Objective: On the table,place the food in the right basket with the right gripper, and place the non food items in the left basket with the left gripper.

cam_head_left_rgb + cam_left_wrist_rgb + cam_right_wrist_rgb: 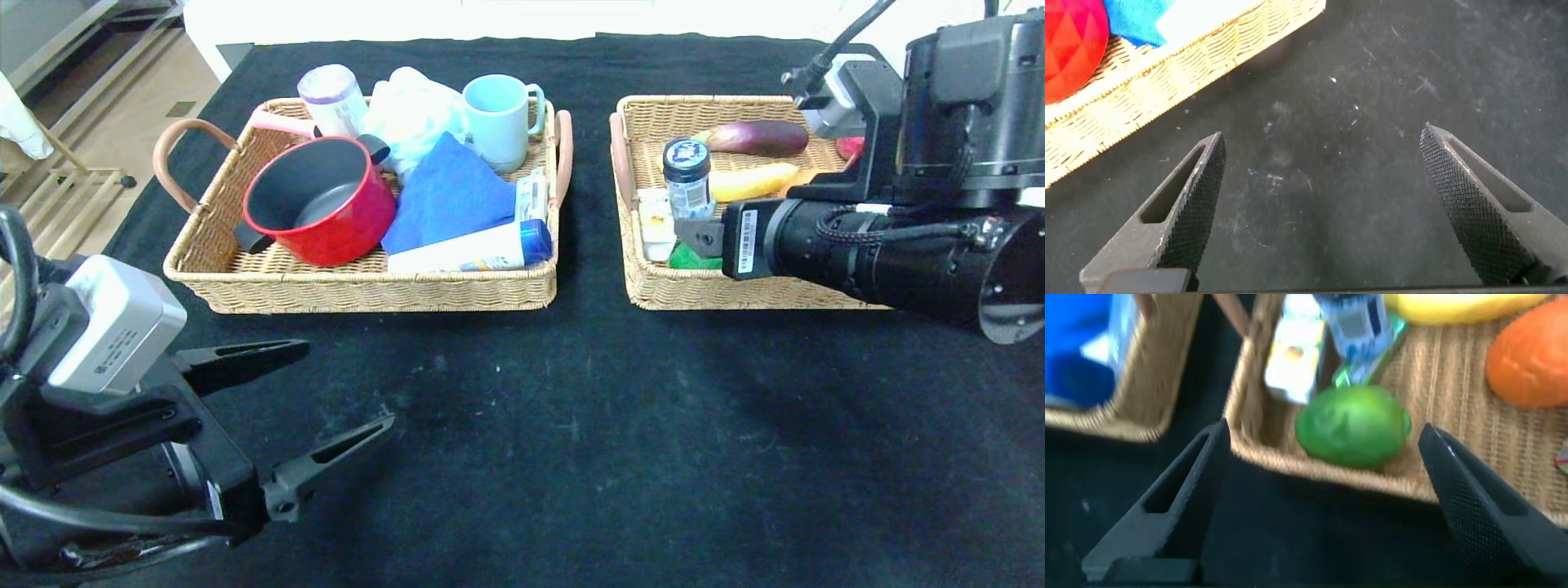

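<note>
The left basket [286, 286] holds the red pot [322, 200] and the white bottle with a blue cap [473, 249], which lies on its side. The right basket [645, 286] holds the banana [751, 180], the blue-and-white tub [687, 175] and a round green fruit [690, 257]. My right gripper [694, 237] is open and empty over that basket's front rim [1315, 457], with the green fruit [1351, 425] just beyond its fingertips and the orange [1531, 363] farther in. My left gripper [349, 384] is open and empty above the black table [571, 425], in front of the left basket.
The left basket also holds a blue cloth [449, 192], a pale mug [498, 118], a white bag and a roll. The right basket also holds an eggplant [759, 137] and a white packet [655, 222]. A narrow strip of black cloth separates the baskets.
</note>
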Tool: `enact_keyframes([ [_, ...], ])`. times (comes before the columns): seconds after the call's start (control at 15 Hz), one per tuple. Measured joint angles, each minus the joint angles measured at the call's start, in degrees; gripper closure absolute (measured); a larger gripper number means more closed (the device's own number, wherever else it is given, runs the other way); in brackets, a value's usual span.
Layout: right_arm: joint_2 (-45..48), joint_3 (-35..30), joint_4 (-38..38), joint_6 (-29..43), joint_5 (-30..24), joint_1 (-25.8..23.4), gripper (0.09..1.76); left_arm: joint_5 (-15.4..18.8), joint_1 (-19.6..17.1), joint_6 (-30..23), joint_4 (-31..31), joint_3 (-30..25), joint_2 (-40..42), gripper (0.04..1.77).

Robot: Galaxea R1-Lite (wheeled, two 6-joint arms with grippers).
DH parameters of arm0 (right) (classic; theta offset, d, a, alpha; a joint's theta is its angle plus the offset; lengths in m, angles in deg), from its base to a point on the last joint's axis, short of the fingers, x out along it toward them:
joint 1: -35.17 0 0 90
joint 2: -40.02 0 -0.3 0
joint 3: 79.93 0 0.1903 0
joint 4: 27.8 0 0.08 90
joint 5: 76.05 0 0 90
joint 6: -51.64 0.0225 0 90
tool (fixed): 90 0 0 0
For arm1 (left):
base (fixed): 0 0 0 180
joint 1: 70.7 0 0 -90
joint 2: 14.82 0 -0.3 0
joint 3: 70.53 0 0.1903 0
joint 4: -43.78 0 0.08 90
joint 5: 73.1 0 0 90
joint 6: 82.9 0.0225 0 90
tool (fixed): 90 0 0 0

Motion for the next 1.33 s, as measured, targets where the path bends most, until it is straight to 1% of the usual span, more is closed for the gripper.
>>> enact_keyframes([
  [0.13,2.1,-2.91,0.09,-0.41,-0.06,0.71,0.16,-0.52,0.0,-0.07,0.61,0.24,-0.49,0.09],
  [0.33,5.35,-7.41,0.04,-0.8,-2.32,1.01,0.15,-1.17,0.0,-0.1,0.69,0.63,-0.6,0.09],
  [0.4,6.53,-8.85,0.04,-0.85,-2.6,1.02,0.15,-2.13,0.0,-0.1,0.72,0.8,-0.5,0.09],
  [0.53,9.61,-12.07,-0.07,-1.22,-3.73,1.05,0.15,-5.79,-0.06,-0.3,0.74,1.32,-0.09,0.09],
  [0.6,11.47,-13.69,-0.4,-2.01,-5.27,1.07,0.15,-6.7,-0.09,-0.3,0.72,1.57,0.26,0.09],
  [0.73,15.86,-17.29,-1.97,-3.91,-8.8,0.66,0.15,-7.09,-0.04,-0.16,0.09,1.9,1.35,0.09],
  [0.87,20.41,-20.64,-4.62,-5.13,-10.29,-0.33,0.15,-8.51,0.0,-0.16,-0.48,2.26,2.89,0.09],
  [0.93,22.75,-21.93,-6.17,-5.56,-11.28,-0.83,0.15,-9.92,0.0,-0.16,-1.74,2.4,4.02,0.09],
  [1.07,28.04,-23.83,-9.5,-5.97,-14.42,-2.23,0.15,-12.7,0.0,0.0,-7.08,2.54,7.11,0.09],
  [1.2,33.46,-24.72,-14.29,-6.52,-15.86,-3.32,0.15,-14.68,0.0,0.17,-14.84,3.23,11.8,0.09],
  [1.33,39.03,-25.11,-20.91,-7.55,-16.38,-3.47,0.15,-15.84,-0.12,0.28,-22.82,4.41,17.35,0.09],
])
